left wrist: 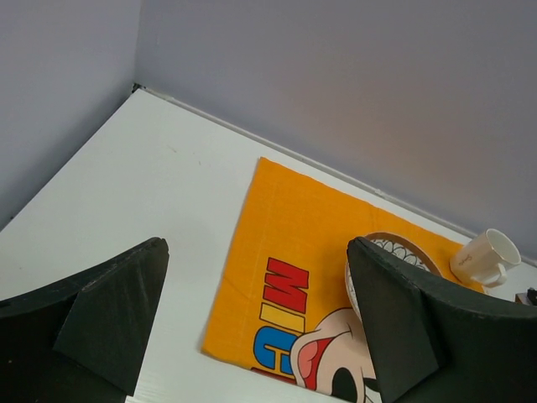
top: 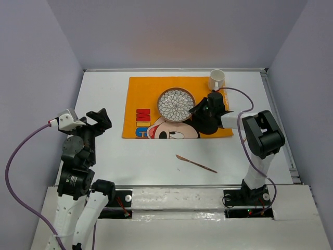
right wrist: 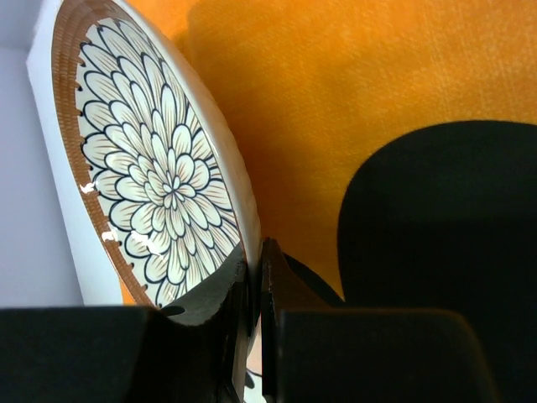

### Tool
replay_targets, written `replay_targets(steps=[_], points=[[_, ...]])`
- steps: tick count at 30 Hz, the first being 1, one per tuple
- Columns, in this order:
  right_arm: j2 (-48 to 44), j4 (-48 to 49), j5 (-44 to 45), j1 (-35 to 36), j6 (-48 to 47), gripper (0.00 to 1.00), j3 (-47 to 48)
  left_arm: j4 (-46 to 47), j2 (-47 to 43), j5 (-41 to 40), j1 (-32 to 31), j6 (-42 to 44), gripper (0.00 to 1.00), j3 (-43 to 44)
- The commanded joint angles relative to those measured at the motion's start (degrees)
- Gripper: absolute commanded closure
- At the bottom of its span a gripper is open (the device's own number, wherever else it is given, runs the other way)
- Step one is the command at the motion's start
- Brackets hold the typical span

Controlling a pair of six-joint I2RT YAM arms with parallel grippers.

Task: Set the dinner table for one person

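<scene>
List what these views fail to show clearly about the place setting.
- Top view: the right gripper covers the right rim of the plate and part of the print on the cloth.
- Right wrist view: dark fingers hide the rim they pinch; edges crop the plate.
- Left wrist view: the left gripper has a finger hiding most of the plate; the knife is out of frame.

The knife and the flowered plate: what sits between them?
In the top view, a strip of bare dinner table, then the orange cloth under the plate.

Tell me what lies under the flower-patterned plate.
The orange Mickey cloth lies under the plate; the print beneath it is covered. The right gripper pinches its rim.
</scene>
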Motion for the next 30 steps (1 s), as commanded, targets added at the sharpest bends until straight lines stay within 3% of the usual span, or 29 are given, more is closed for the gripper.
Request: replay_targets(steps=[1,7,8,9,13,17,23,26,30], points=[[1.0,11.6,-4.3,-0.5,3.7,1.00,3.4,2.9,1.1,0.6,-0.4,0.8,0.01,0.0],[2.6,10.1,-4.4,-0.5,3.6,0.99,4.3,3.0,1.5,0.9,-0.5,0.8,0.01,0.0],[2.3,9.3,-4.3,-0.5,3.4,0.94,4.2,3.0,1.5,0.9,-0.4,0.8,0.01,0.0],[2.2,8.8,-4.3,-0.5,3.2,0.81,4.2,3.0,1.5,1.0,-0.4,0.7,0.01,0.0],[0.9,5.4,-4.4,-0.5,0.8,0.45,4.0,3.1,1.5,1.1,-0.5,0.8,0.01,0.0],[-3.5,2.6,-3.6,-0.5,-1.7,0.29,0.9,3.1,1.2,1.2,-0.6,0.8,0.01,-0.1],[-19.8,-3.7,-4.7,-0.5,-10.4,0.25,-8.6,3.1,0.2,1.3,-1.0,0.8,0.01,-0.2],[-28.2,-11.7,-7.9,-0.5,-16.4,0.25,-16.0,3.2,-0.3,1.7,-1.6,0.9,0.01,-0.3],[-43.7,-31.5,-9.1,-0.5,-23.6,0.25,-23.1,3.4,-0.8,2.8,-2.1,1.0,0.01,-0.3]])
